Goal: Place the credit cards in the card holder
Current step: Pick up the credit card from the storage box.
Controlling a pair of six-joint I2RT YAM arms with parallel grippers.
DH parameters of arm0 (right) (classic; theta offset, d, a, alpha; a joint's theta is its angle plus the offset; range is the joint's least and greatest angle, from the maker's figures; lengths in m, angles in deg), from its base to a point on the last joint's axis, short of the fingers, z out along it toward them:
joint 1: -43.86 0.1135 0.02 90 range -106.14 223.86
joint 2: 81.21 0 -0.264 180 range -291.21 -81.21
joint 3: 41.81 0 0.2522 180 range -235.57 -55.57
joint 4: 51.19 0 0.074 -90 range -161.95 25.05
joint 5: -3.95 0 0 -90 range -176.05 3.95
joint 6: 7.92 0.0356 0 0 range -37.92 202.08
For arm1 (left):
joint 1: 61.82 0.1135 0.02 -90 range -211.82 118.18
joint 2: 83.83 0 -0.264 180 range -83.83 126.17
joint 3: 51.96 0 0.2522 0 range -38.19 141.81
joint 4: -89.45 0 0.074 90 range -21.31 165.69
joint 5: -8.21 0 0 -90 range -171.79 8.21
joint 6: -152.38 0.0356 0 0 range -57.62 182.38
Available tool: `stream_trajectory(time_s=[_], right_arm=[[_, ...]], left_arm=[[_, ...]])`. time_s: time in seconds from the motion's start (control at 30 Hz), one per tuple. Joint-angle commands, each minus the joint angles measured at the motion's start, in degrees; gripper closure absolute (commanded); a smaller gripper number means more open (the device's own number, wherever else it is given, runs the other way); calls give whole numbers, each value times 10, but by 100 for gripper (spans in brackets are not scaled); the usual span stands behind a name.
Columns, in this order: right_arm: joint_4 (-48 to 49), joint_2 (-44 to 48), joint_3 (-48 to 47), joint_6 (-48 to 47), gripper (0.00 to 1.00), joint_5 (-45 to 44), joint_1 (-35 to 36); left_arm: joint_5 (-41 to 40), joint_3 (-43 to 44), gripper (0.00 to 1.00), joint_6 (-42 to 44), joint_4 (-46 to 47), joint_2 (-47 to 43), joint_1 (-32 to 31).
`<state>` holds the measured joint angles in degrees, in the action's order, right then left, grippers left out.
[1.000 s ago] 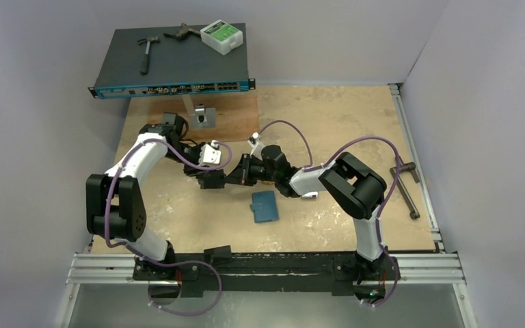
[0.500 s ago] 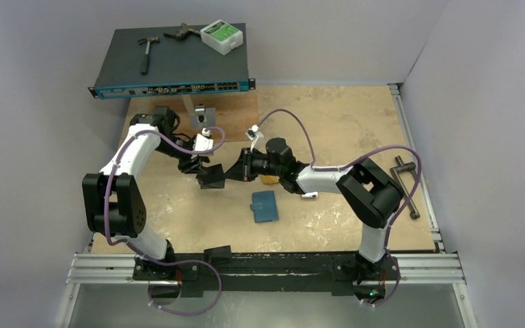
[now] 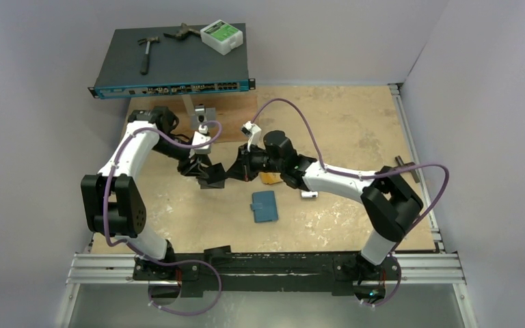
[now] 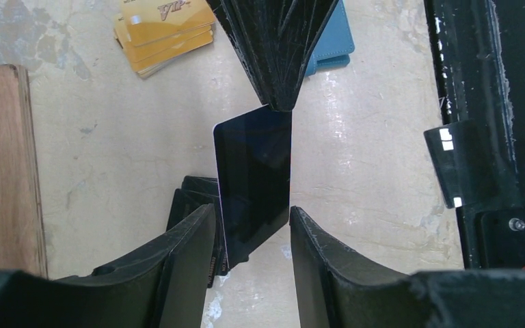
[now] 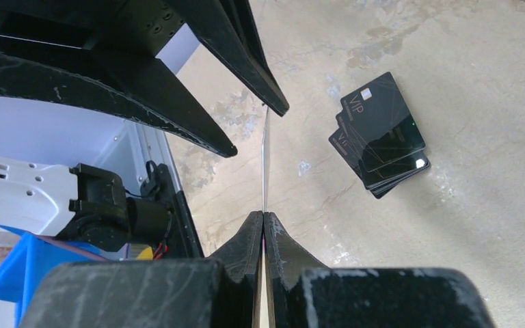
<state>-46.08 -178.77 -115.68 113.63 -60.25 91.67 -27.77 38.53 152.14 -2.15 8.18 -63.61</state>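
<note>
**Right wrist close-up: card mid-handover, nothing filed yet**

Pinched shut at the right tool on one end of a black card, held on edge above the worktop. Spread open at the left tool, one finger either side of the card's free end; impossible to tell whether touching it. Below on the worktop, a little to one side: a fanned stack of more black cards, printed VIP. Farther out: a pile of orange-gold cards, then the teal card holder, flat on the worktop toward the arm bases, apparently folded shut, apart from both tools.

Judged on progress: barely begun. No card visible in the holder; one card lifted, two piles lying on the worktop. Left to do, on this reading: complete the pass, open the holder, slide the cards inside.

Worth comparing views. From right wrist: held card only as a thin edge-on line, but VIP print on the black stack legible. From left wrist: the card's broad dark face, the orange pile, a corner of the holder, a wooden board at the side. From top external: held card visible as a dark square between the tools, and the whole holder and the spacing plain.
</note>
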Motion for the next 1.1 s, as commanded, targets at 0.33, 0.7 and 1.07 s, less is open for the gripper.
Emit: stream_trajectory(time_s=[0.33,0.7,1.07], right_arm=[[-106,59,-59,-108,100,-62,29],[-117,76,-79,-138,100,-65,39],[-110,68,-92,-137,100,-68,53]], left_arm=[[43,27,68,64,-101,2,-3],[67,33,75,75,-138,-3,-5],[113,13,92,83,-159,12,-24]])
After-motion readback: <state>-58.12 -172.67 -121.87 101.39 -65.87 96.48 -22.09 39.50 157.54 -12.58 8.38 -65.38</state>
